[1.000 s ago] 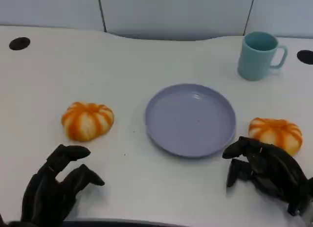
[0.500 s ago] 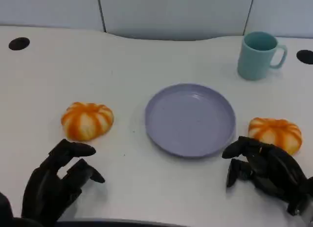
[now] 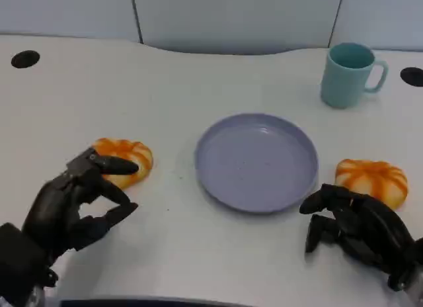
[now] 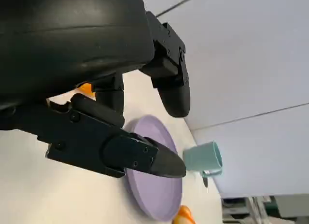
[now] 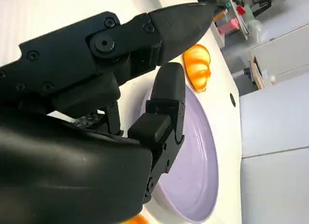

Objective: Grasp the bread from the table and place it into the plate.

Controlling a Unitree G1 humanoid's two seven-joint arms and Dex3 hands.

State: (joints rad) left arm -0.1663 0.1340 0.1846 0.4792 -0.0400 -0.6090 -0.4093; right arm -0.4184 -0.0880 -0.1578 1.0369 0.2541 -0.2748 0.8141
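Two orange-striped bread rolls lie on the white table, one on each side of the empty lilac plate (image 3: 256,163). The left bread (image 3: 132,157) is partly covered by the raised fingers of my left hand (image 3: 76,204), which is open just in front of it and holds nothing. The right bread (image 3: 374,178) lies just beyond my right hand (image 3: 357,231), which rests open on the table without touching it. The left wrist view shows the plate (image 4: 153,188) past the fingers (image 4: 140,156). In the right wrist view the plate (image 5: 194,178) and the far bread (image 5: 198,67) appear.
A teal mug (image 3: 350,74) stands at the back right, beyond the plate; the left wrist view catches this mug (image 4: 203,158) too. Two dark round holes (image 3: 25,59) (image 3: 412,76) sit near the table's far corners. A grey wall panel closes the back.
My left hand has lifted and moved forward to the left bread, its fingers now over the roll's near side. The right hand has not moved.
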